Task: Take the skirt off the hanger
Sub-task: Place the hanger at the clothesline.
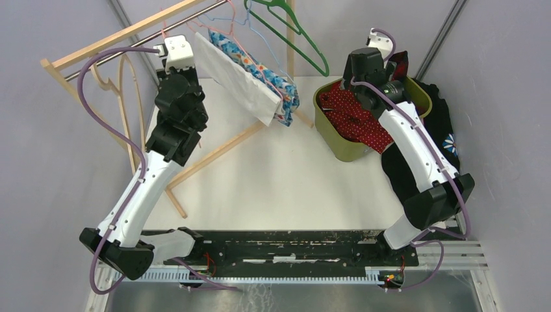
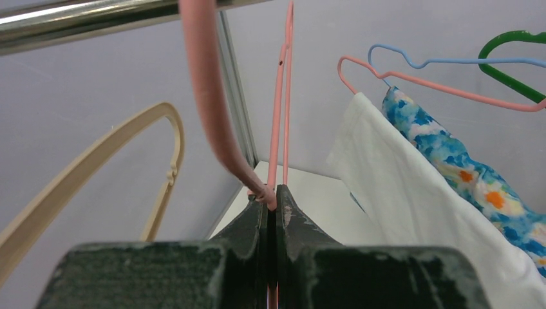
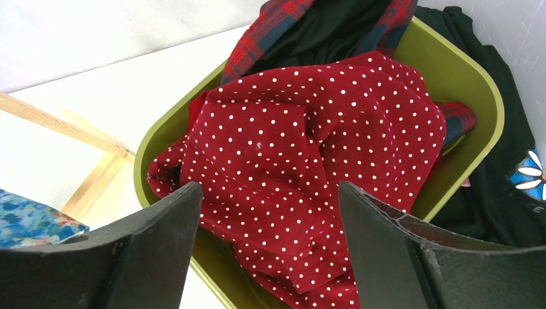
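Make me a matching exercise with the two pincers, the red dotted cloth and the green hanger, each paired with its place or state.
Things:
1. left pincer
2. right pincer
3. red dotted cloth
4. green hanger

Places or states:
A. lying in the olive bin
B. shut on the pink hanger
C. bare, up by the rail
D. open above the bin

Pairs: 1-B, 2-D, 3-A, 4-C
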You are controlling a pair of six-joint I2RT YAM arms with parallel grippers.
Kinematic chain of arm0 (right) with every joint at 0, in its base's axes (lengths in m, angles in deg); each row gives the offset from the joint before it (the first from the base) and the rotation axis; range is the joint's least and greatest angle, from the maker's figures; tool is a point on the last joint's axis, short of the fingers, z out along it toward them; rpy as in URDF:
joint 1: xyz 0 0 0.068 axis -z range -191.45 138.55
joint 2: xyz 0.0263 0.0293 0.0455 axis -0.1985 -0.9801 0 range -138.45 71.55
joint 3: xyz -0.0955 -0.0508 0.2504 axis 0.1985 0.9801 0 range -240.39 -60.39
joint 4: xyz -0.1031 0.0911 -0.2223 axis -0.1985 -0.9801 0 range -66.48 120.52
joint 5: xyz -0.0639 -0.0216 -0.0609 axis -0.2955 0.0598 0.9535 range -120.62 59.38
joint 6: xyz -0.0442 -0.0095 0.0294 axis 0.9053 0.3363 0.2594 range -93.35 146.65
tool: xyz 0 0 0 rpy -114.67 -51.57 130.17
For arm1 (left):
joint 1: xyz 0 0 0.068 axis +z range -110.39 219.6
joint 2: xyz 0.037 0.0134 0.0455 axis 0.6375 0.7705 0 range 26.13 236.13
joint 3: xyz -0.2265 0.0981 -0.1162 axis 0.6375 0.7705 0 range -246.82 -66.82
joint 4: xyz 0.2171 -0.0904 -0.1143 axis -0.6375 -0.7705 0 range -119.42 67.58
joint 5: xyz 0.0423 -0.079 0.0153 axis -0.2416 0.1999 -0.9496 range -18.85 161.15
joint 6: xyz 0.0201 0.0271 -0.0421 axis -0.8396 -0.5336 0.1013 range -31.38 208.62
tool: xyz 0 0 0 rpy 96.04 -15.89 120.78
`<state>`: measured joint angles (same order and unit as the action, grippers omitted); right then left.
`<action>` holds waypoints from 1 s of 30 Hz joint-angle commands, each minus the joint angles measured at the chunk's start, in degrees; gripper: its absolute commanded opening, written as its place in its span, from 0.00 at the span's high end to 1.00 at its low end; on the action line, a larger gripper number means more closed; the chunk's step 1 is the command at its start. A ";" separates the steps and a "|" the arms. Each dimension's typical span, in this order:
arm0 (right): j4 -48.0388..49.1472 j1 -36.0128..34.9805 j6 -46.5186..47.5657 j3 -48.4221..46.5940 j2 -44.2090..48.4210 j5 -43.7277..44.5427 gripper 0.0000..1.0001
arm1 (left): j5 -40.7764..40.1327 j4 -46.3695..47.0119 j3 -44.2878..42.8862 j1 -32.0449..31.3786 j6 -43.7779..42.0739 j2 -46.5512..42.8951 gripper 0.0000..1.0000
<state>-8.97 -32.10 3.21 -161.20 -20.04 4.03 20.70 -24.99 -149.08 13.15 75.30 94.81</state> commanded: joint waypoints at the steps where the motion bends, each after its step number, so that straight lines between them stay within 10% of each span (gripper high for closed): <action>1: 1.85 -0.18 0.67 -2.45 -0.10 0.28 0.17 | -1.00 8.42 1.44 0.29 -4.14 -1.42 0.97; 14: 1.39 -0.16 0.73 -2.58 -1.10 -1.29 0.18 | -1.89 16.44 6.00 6.40 -10.09 -0.13 0.97; 30: 1.48 -0.18 0.49 1.15 1.01 -1.32 0.18 | -3.23 5.19 10.76 8.66 -0.13 -5.41 0.97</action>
<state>-8.95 -32.10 3.55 -160.92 -21.31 2.59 20.39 -15.31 -139.92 20.67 71.25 91.75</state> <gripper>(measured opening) 0.821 0.062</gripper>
